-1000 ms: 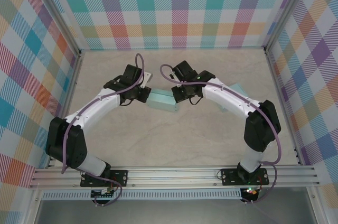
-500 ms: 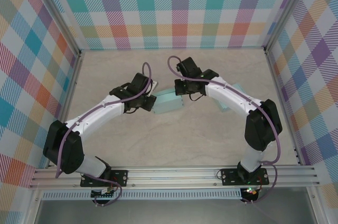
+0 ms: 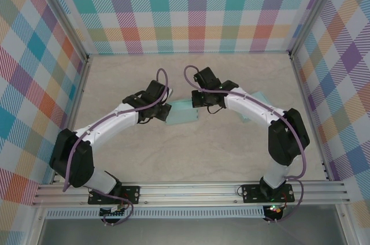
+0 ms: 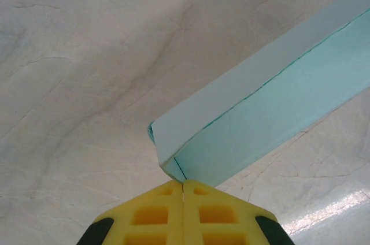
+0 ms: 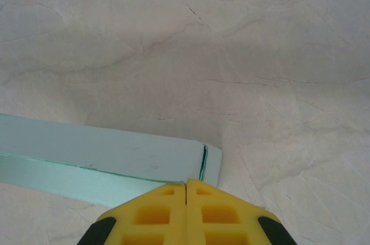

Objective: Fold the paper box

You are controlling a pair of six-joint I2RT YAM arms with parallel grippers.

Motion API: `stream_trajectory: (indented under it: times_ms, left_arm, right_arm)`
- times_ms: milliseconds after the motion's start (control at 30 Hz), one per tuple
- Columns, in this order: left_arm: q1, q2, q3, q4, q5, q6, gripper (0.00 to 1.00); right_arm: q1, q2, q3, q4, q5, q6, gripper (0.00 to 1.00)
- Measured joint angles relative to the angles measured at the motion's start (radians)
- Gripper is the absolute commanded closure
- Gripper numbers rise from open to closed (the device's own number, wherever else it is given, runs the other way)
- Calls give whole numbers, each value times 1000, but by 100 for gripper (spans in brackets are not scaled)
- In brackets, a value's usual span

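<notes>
Box (image 3: 184,112) is held up over the middle of the table (image 3: 127,83), teal, and I'm seeing it flanked by both arms reaching in from either side. Left gripper (image 3: 166,110) is sitting at its left end, right gripper (image 3: 199,103) at its right end.

Left wrist view: the yellow fingers (image 4: 156,216) are clenched together with the box's thin edge between them, and their tip is meeting the box's corner. The box is running off up-right, pale face above a deeper teal one.

Right wrist view: fingers (image 5: 219,216) are likewise pressed shut, tip touching the box's edge beside its end fold.

I'm also noting a pale teal sheet (image 3: 258,96) lying partly under the right arm.
</notes>
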Motion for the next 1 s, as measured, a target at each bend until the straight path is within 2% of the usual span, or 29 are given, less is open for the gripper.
stream_trajectory:
  times_ms: [233,633,800,1000]
  left_arm:
    - [-5,6,-10,17,-26,-6,100]
    - [-6,-51,-171,238,-43,-107,100]
    - [-6,-110,-240,266,-14,-141,64]
    - [-15,-210,-265,242,45,-183,32]
  right_arm:
    - [1,-34,-64,60,-13,-22,100]
    - [13,-85,-206,193,-11,-68,100]
    - [25,-95,-237,224,6,-80,100]
    - [47,-95,-241,228,14,-94,100]
